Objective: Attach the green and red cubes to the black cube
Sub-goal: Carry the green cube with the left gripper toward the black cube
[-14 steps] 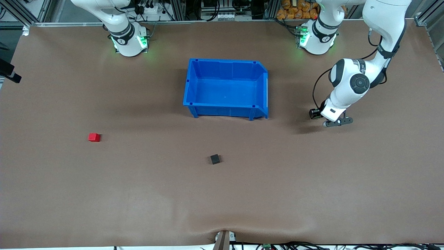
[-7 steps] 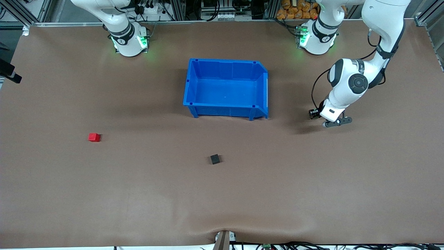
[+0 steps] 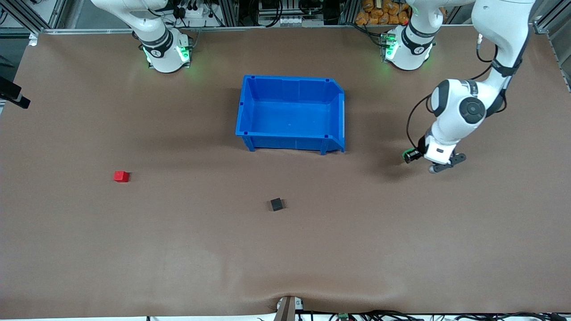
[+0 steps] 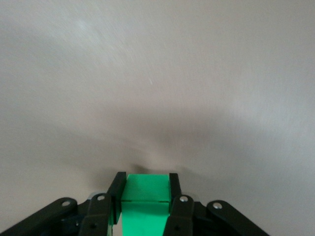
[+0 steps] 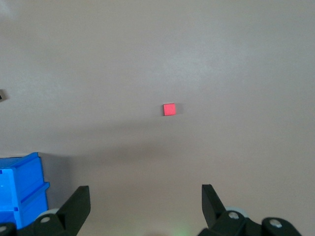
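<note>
You have just started: your left claw point(image 4: 145, 204) grips the green cube point(image 4: 145, 192) toward the left arm's end from the black cube point(image 3: 276, 204). The red cube point(image 3: 121, 176) lies untouched toward the right arm's end, under your wide, waiting right claw point(image 5: 145, 209).

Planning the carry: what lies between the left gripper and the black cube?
Only bare table between the left gripper, shut on the green cube, and the black cube, per front view.

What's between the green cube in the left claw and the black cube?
Nothing visible. The left claw holds the green cube over bare table toward the left arm's end; the black cube sits alone, nearer the camera than the bin.
</note>
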